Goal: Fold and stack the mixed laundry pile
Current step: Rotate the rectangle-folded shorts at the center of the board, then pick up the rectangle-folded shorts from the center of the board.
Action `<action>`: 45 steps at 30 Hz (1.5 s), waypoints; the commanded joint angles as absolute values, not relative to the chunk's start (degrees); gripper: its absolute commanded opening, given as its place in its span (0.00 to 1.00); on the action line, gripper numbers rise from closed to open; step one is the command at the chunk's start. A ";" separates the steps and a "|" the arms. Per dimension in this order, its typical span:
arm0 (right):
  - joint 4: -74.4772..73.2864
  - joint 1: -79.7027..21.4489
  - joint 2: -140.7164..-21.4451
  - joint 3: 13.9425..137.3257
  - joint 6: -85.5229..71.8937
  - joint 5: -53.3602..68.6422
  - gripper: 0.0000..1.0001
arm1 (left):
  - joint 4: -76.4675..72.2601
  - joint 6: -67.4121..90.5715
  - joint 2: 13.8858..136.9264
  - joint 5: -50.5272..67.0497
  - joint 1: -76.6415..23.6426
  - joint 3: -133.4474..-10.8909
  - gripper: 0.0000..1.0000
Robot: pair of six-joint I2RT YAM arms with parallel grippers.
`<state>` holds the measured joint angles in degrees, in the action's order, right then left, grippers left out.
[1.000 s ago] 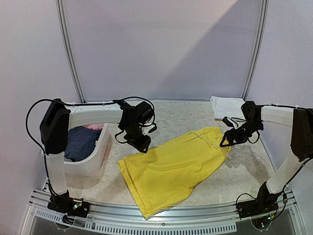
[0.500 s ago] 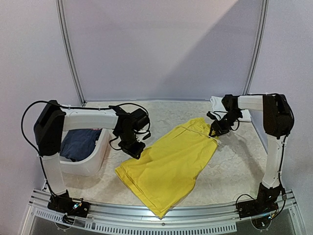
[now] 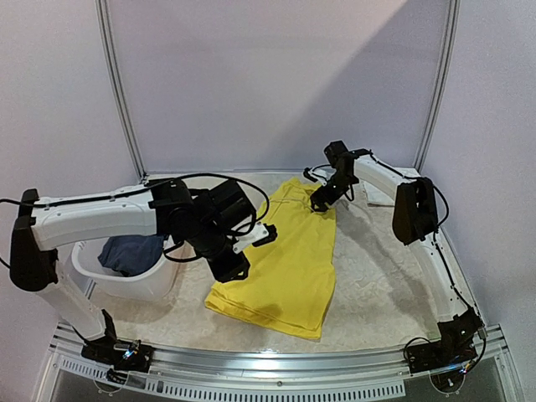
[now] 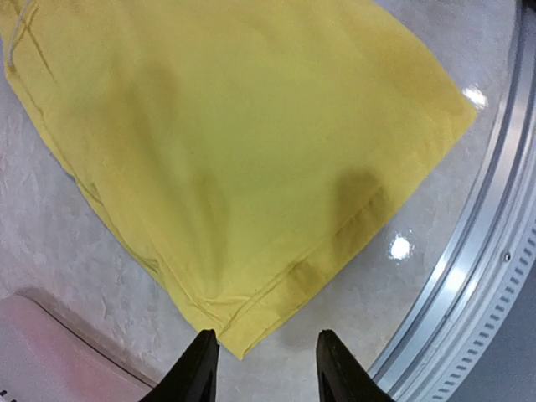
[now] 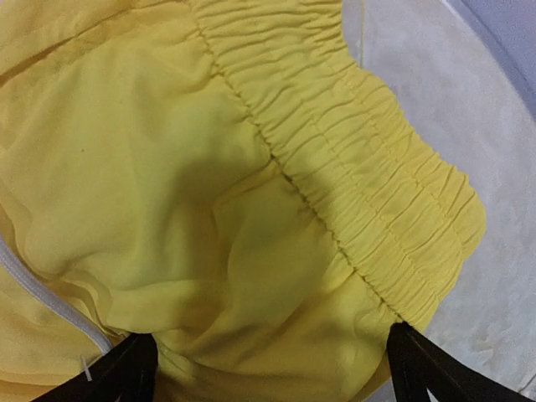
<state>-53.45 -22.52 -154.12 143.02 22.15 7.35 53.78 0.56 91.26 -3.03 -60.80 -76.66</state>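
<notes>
Yellow shorts [image 3: 289, 251] now turned lengthwise, shifted left, left hand [image 4: 264, 342] released, right hand [image 5: 272, 358] released

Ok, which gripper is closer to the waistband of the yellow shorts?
Right. The right gripper is over the waistband; the left gripper is at the opposite hem.

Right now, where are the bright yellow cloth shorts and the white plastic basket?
bright yellow cloth shorts [image 3: 293, 260], top view, middle of the fabric.
white plastic basket [image 3: 134, 289], top view, near wall.
</notes>
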 commanded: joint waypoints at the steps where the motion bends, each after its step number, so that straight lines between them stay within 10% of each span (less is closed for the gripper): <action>1: -44.15 -22.02 -151.67 139.77 26.18 0.90 0.98 | 52.04 -10.76 86.41 -6.21 -63.55 -72.98 0.42; 20: -36.61 -20.52 -91.58 81.66 21.75 31.02 0.99 | 47.71 -29.12 90.96 -11.26 -69.38 -63.70 0.45; 30: -51.54 -22.34 -81.38 65.60 34.30 44.83 0.99 | 50.15 -32.37 99.27 -12.62 -67.63 -63.44 0.53; 45: -49.69 -38.65 -72.21 52.67 43.46 30.40 0.95 | 44.46 -36.43 100.59 -19.55 -64.58 -58.98 0.53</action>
